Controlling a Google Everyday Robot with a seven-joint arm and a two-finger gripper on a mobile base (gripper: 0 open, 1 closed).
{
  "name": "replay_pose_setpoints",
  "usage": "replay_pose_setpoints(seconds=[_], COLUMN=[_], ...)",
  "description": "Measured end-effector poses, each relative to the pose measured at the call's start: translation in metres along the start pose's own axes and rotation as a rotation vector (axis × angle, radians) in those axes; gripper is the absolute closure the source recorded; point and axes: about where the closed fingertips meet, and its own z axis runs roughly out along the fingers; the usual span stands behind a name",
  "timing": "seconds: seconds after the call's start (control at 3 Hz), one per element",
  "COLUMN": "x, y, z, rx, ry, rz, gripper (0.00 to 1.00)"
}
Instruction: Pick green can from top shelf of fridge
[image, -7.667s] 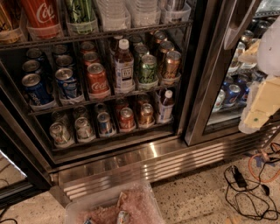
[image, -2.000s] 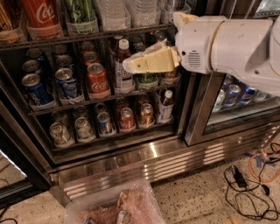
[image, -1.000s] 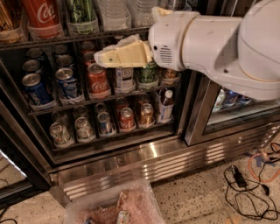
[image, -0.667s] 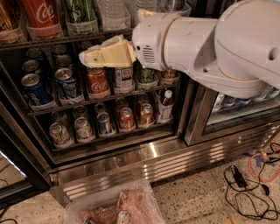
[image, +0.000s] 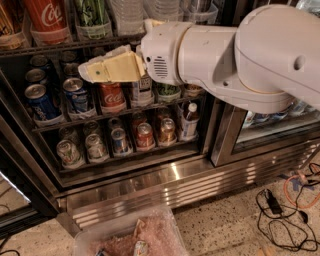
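Camera view: the cream-yellow two-finger gripper (image: 87, 71) lies roughly level and points towards the left side of the fridge. It hangs in front of the middle rack of short cans, just under the metal front edge of the dark wire top shelf (image: 60, 44). How far it is parted cannot be told from this angle. Behind it, the bulky white arm (image: 225, 55) stretches away to the right. The tall shiny green can with pale and dark swirls (image: 92, 11) stands upright in a clear tray on that top shelf, near its left end. It is just right of the tall red Coca-Cola can (image: 47, 15), and its lid is cut off by the frame. So the can sits almost straight above the gripper tip, its long axis vertical. My judgement: inside the stainless steel glass-door fridge (image: 150, 185), the gripper must rise past the shelf edge, then reach in level.
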Motion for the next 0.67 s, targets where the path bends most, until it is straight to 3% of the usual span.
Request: replay_pose_setpoints(seconds=[0.67], x=[0.001], y=[-0.016], z=[0.004], rx=[-0.066], ry=[-0.001], rz=[-0.002], gripper=[0.00])
